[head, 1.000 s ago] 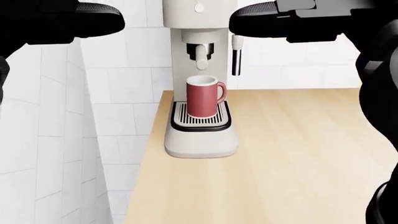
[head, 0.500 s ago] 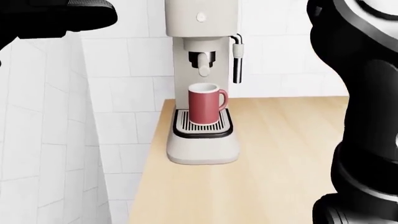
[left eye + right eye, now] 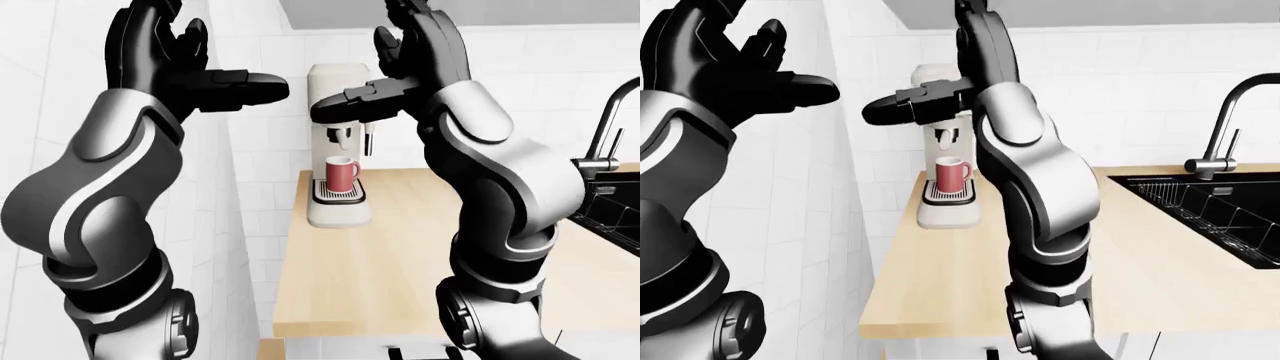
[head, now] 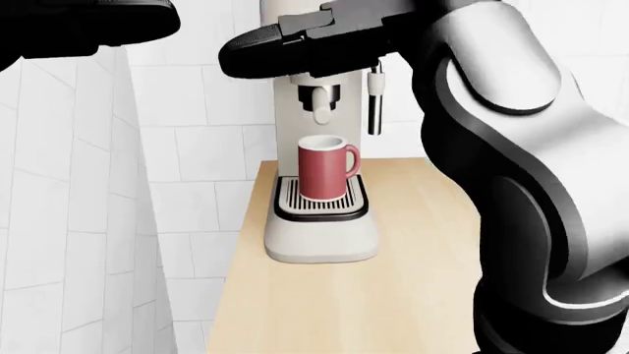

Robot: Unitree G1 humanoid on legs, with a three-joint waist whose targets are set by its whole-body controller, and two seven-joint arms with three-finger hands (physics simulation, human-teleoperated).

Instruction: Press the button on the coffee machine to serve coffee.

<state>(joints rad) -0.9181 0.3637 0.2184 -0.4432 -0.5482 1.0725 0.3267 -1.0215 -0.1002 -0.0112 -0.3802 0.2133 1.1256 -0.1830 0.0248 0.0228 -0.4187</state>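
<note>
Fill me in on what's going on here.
A humanoid robot stands at a wooden counter facing a coffee machine with a red mug on its drip tray. Its right robot hand is raised, open, one finger stretched across the machine's upper part. The left robot hand is also up and open, holding nothing. The button itself is hidden.

the right hand [image 4: 295, 37] covers the coffee machine [image 4: 319, 221] top, hiding its button; the left hand [image 4: 88, 22] is cut off by the head view's top edge.
</note>
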